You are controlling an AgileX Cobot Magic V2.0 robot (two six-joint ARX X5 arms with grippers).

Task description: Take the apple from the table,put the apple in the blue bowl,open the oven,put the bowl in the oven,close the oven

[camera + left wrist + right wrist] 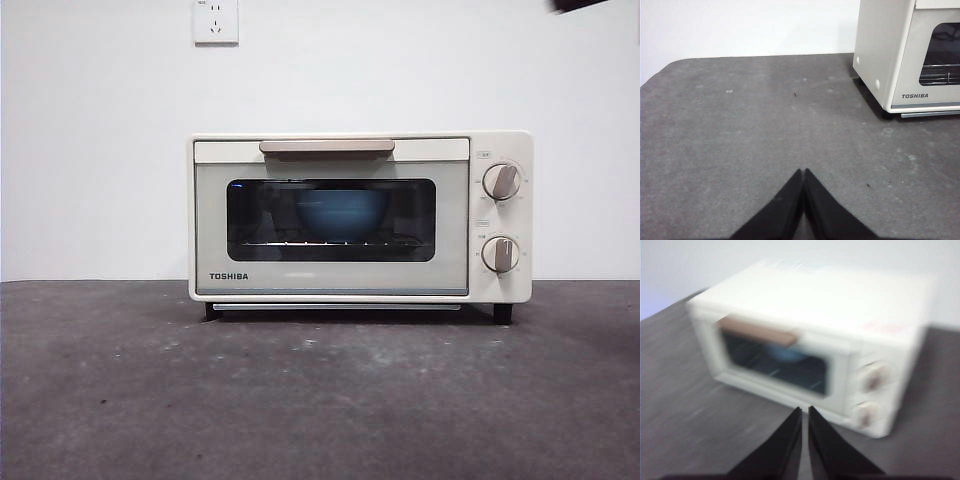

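The cream-white TOSHIBA oven (360, 217) stands at the back of the table (320, 400) with its door closed. Through the dark glass I see the blue bowl (341, 212) on the wire rack. The apple is hidden from view. My left gripper (804, 172) is shut and empty, low over the table, off to the side of the oven (910, 55). My right gripper (804, 410) is shut and empty, raised in front of the oven (810, 345), and its view is blurred; the bowl (786, 354) shows faintly behind the glass.
A wall socket (215, 20) sits on the white wall behind. A black arm tip (580, 5) shows at the top right corner of the front view. Two knobs (500, 181) are on the oven's right side.
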